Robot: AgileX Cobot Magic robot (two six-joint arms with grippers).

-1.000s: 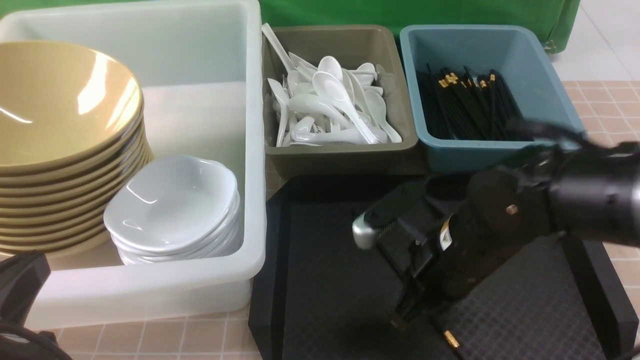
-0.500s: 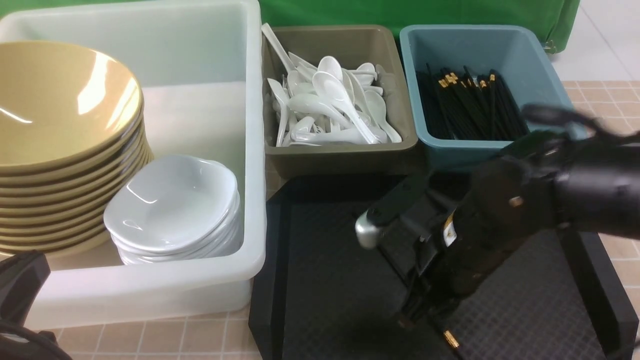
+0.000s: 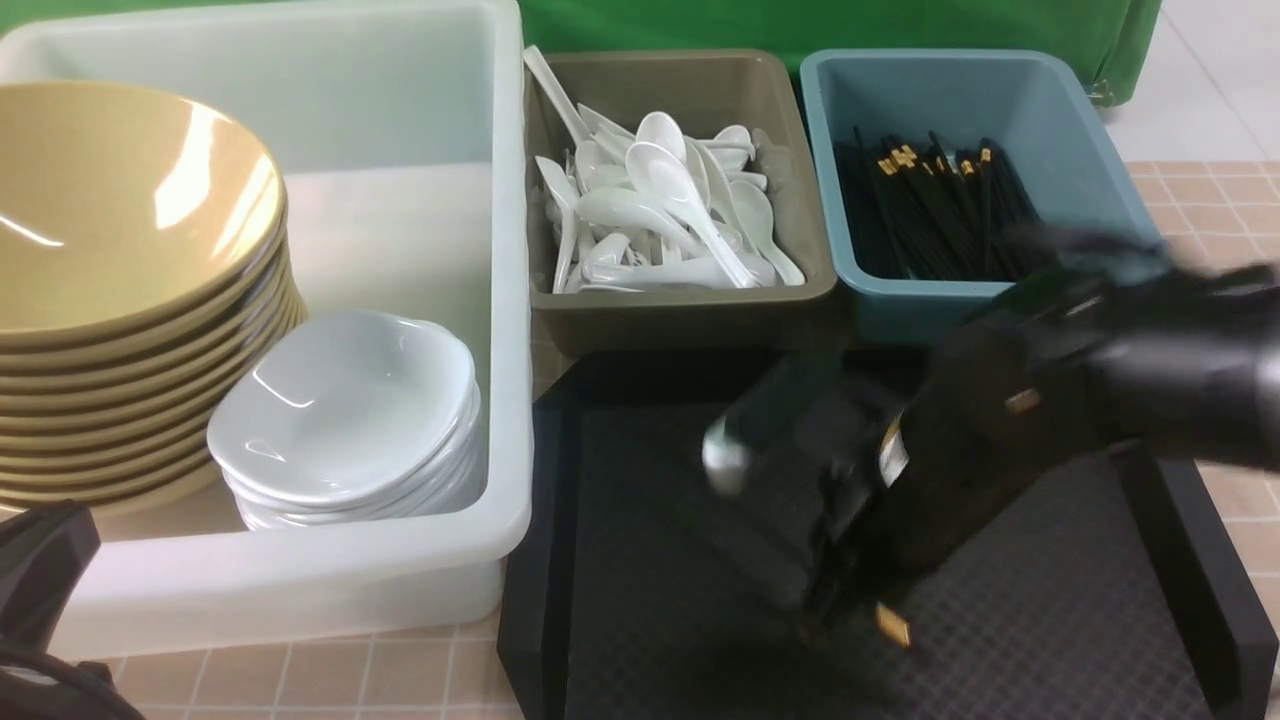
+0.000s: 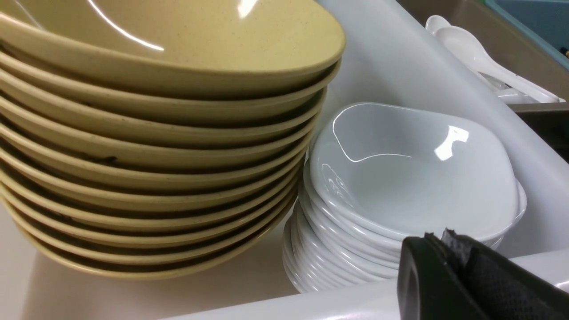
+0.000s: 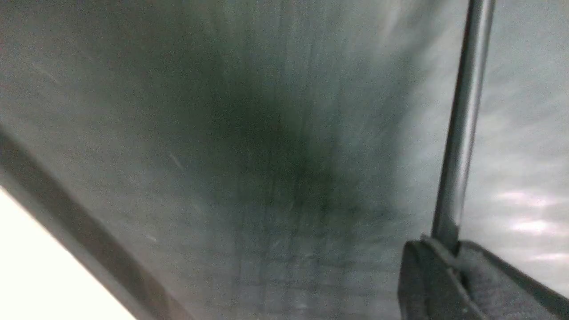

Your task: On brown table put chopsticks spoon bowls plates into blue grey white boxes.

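Chopstick (image 5: 464,111) lifted, pinched in right claw (image 5: 446,250)

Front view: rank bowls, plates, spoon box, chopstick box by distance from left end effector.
1. Tan bowl stack and white plate stack, near left, beside the left end effector: too close to call.
2. Grey spoon box, centre.
3. Blue chopstick box, far right.

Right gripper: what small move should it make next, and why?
Probably lift straight up, then head for the blue box. The right gripper is shut on a black chopstick, whose gold-banded end is down near the black tray, and the blue box behind the arm holds the other chopsticks.
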